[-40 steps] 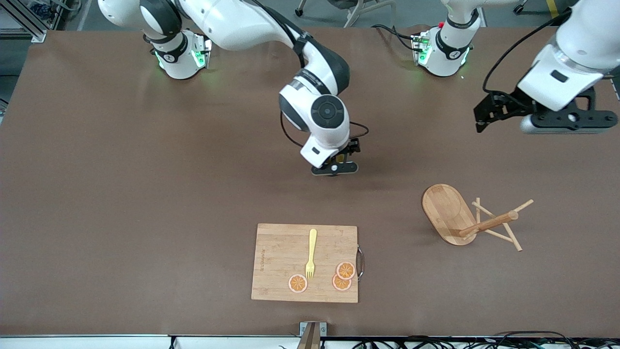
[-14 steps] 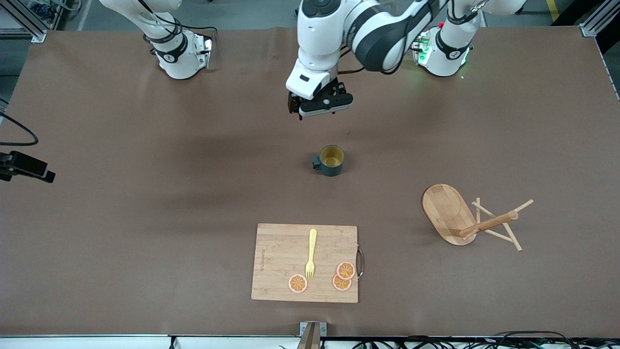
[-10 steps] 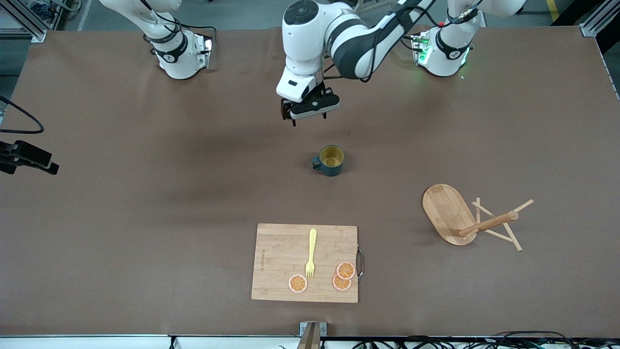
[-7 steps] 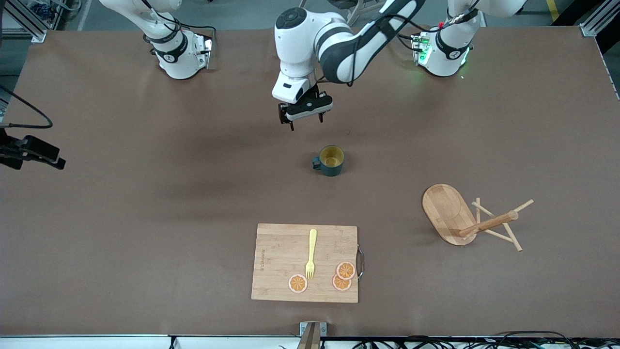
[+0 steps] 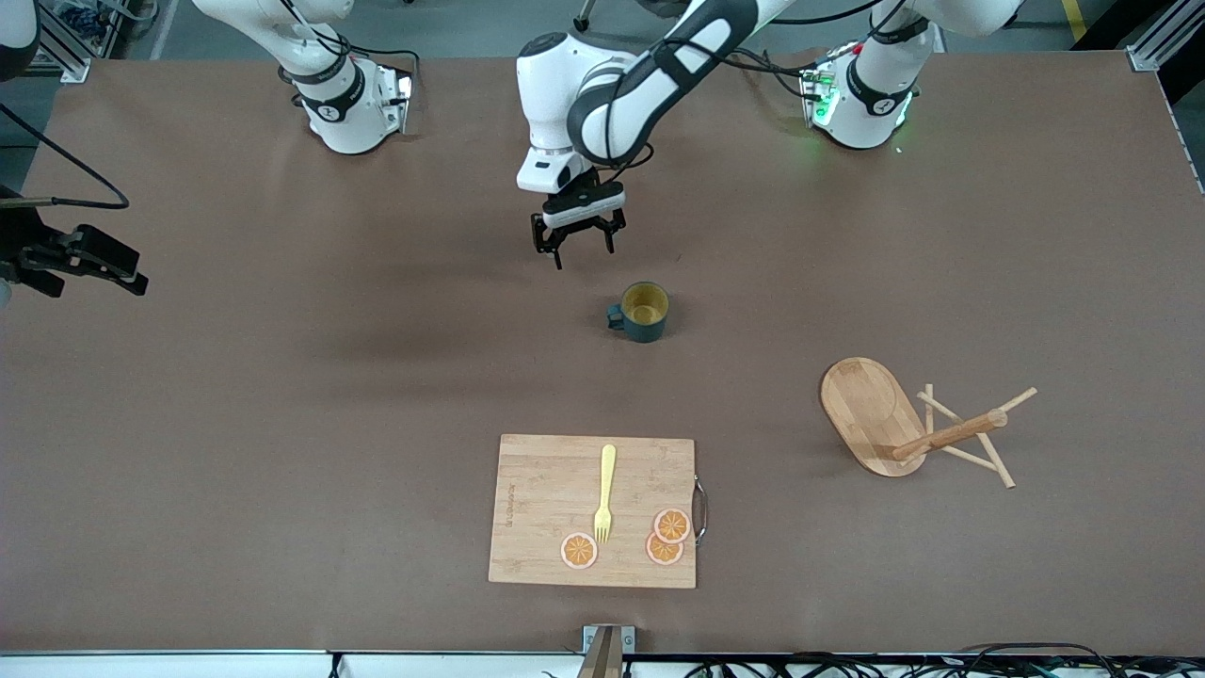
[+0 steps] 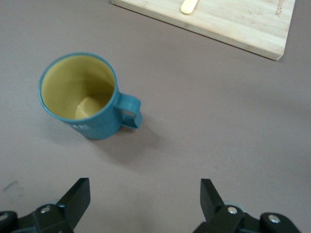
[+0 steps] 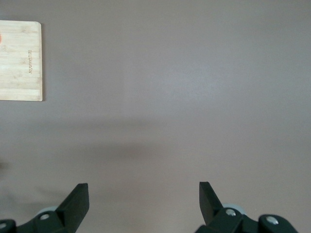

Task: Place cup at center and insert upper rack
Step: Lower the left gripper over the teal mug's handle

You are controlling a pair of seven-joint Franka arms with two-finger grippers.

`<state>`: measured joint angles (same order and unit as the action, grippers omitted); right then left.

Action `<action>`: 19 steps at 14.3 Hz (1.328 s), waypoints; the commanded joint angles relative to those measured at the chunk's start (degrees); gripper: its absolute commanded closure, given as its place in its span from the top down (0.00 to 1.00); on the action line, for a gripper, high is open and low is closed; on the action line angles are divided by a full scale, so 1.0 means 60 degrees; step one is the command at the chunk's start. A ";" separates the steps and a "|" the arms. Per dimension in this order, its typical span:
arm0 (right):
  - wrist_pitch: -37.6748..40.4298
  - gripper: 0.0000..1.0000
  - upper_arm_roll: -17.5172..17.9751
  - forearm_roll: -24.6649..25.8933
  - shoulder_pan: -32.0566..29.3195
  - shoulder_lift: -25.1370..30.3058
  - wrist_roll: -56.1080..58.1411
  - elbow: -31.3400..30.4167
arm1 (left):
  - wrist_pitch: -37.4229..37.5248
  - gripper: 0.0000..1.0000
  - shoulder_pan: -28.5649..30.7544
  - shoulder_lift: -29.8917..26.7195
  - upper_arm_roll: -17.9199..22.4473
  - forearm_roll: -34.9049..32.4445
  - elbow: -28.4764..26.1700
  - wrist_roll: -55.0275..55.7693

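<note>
So the dark teal cup (image 5: 644, 312) with yellow inside now stands free and upright mid-table, left gripper (image 5: 578, 237) has swung in over the bare table at its 11 o'clock, fingers spread, empty. Right gripper (image 5: 89, 256) has pulled out to its own table end, spread and idle. Cup step looks done; light wooden mug-tree rack (image 5: 918, 428) lies tipped at cup's 4 o'clock, untouched.

One cup (image 5: 644, 312). One upper rack (image 5: 904, 428), lying on side. One cutting board (image 5: 546, 490). One yellow fork (image 5: 604, 494). Three orange slices (image 5: 578, 551). Two robot arms, two grippers: left gripper (image 5: 576, 241), right gripper (image 5: 89, 264).
</note>
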<state>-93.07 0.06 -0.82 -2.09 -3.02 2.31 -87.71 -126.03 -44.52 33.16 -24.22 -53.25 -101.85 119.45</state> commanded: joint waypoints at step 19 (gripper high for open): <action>0.0820 1.00 0.0020 0.0196 0.0202 -0.0684 -0.0504 0.0599 | 0.0614 1.00 -0.2790 0.1768 0.2395 -0.2888 0.0730 0.1039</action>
<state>-88.33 0.45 0.15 -0.79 -6.66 -0.11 -86.80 -123.47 -59.37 42.48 -11.37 -69.35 -99.16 125.23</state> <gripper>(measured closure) 0.000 0.000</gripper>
